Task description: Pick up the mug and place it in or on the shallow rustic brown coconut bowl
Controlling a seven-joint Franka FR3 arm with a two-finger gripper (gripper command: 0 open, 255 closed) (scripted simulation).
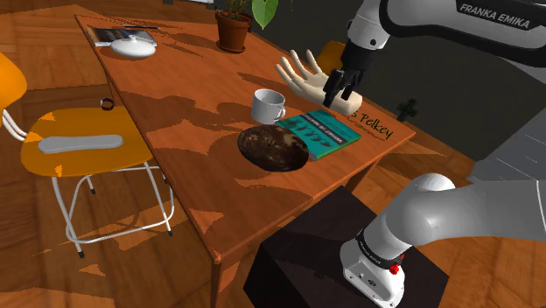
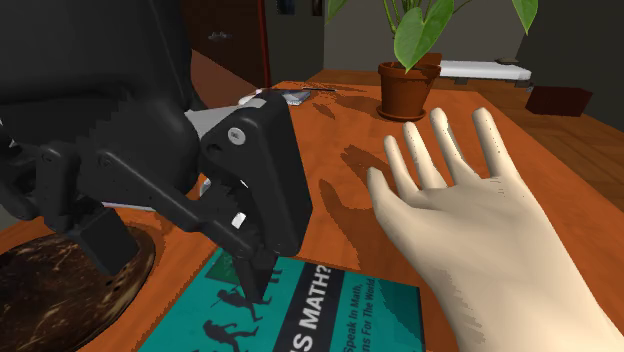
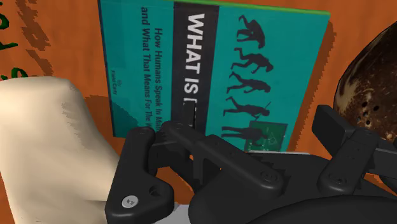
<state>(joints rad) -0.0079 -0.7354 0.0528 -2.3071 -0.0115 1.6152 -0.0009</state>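
Observation:
A white mug [image 1: 268, 105] stands upright on the wooden table [image 1: 175, 114], its handle toward the shoulder view's right. Just in front of it lies the shallow dark brown coconut bowl [image 1: 273, 147] [image 2: 60, 290] [image 3: 369, 95]. My black gripper [image 1: 339, 96] hangs open above the far end of a teal book [image 1: 322, 133] [image 3: 216, 63], to the right of the mug in the shoulder view and well apart from it. Nothing is between its fingers [image 2: 255, 270]. The bowl holds nothing.
A cream hand model [image 1: 308, 77] [image 2: 480, 220] [image 3: 44, 140] lies close beside the gripper. A potted plant [image 1: 234, 31] and a white dish [image 1: 133, 46] sit at the table's far end. An orange chair [image 1: 79, 144] stands at the shoulder view's left.

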